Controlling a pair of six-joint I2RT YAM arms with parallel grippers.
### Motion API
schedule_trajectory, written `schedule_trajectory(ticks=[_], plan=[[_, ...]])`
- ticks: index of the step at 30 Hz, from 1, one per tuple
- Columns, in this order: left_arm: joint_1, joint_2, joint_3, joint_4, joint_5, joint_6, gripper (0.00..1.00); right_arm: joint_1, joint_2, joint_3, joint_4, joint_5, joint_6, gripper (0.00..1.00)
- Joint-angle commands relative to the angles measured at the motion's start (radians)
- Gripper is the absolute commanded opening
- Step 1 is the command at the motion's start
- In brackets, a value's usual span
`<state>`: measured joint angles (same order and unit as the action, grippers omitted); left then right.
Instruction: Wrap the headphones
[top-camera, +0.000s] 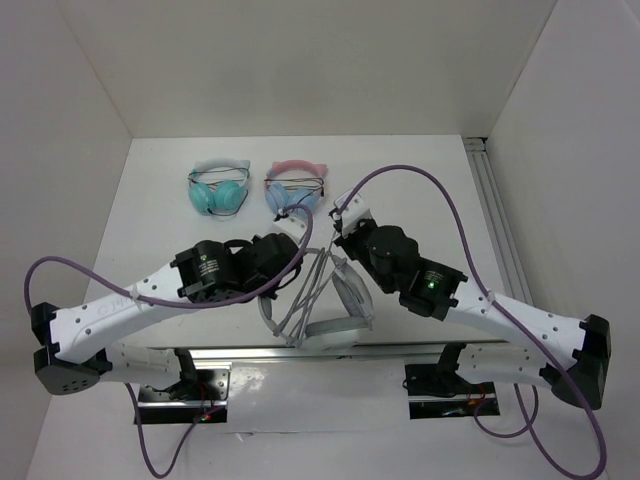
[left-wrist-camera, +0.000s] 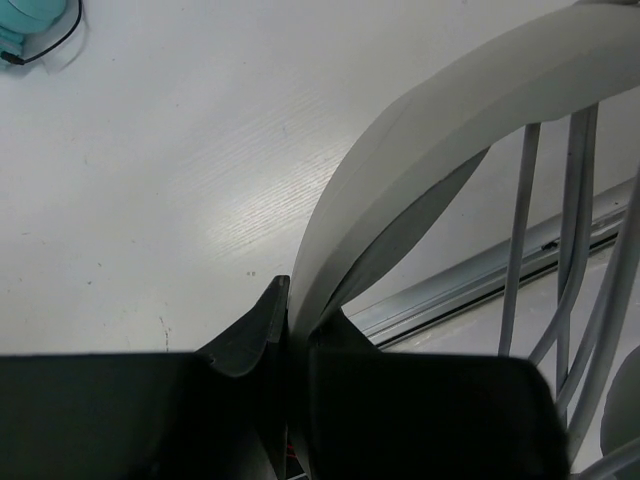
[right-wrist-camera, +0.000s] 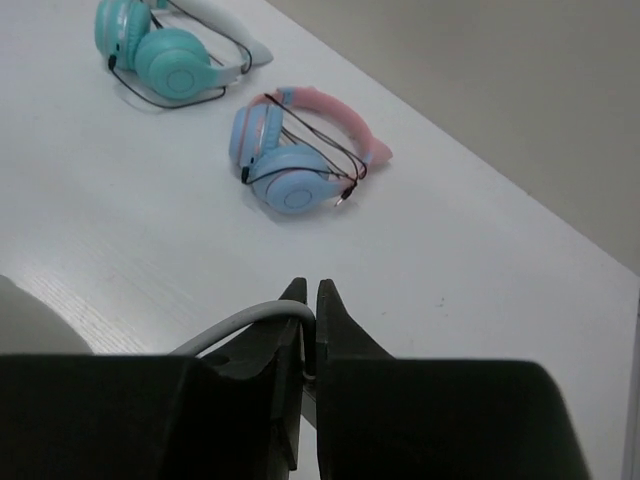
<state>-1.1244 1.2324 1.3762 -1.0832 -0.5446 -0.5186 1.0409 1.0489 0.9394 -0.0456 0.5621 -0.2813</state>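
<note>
Nearest are the two robot arms, fixed at the near edge of the table (top-camera: 420, 180) and reaching in toward the middle. The left claw (left-wrist-camera: 290, 320) is squeezed shut on the wide, light grey band of the headphones (top-camera: 330, 327). In its own view the band (left-wrist-camera: 420, 130) comes out from between the fingers and bends up and to the right. The big headphones sit in the middle of the table, close to the near edge, between the two arms. From above, the round bend of the band seems to point to the left and the open end to the right and near side. It is hard to see whether they rest on the table or hang a bit above it. The thin grey cable (left-wrist-camera: 570, 250) goes over the band's open gap in a few lines, running near to far. The right claw (right-wrist-camera: 305, 315) is just past the far side of the headphones and is pinched shut on a bit of that cable, which bends in from the left of its fingers. Farther back on the table lie a teal pair (top-camera: 218, 190) on the left and a blue pair with a pink band (top-camera: 295, 190) just to its right. They are near each other and well apart from the big pair.
</note>
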Motion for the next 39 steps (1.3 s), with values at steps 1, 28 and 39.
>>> schedule_trajectory(ticks=[1, 28, 39], plan=[[-0.017, -0.046, 0.066, -0.064, 0.064, 0.042, 0.0, -0.109, -0.027, -0.04, 0.113, -0.088, 0.082, 0.09], [-0.017, -0.112, 0.127, 0.163, -0.272, 0.046, 0.0, -0.371, 0.054, 0.041, -0.09, -0.9, 0.157, 0.51], [-0.017, -0.151, 0.162, 0.235, -0.277, 0.013, 0.0, -0.38, -0.007, -0.056, 0.004, -0.732, 0.234, 1.0]])
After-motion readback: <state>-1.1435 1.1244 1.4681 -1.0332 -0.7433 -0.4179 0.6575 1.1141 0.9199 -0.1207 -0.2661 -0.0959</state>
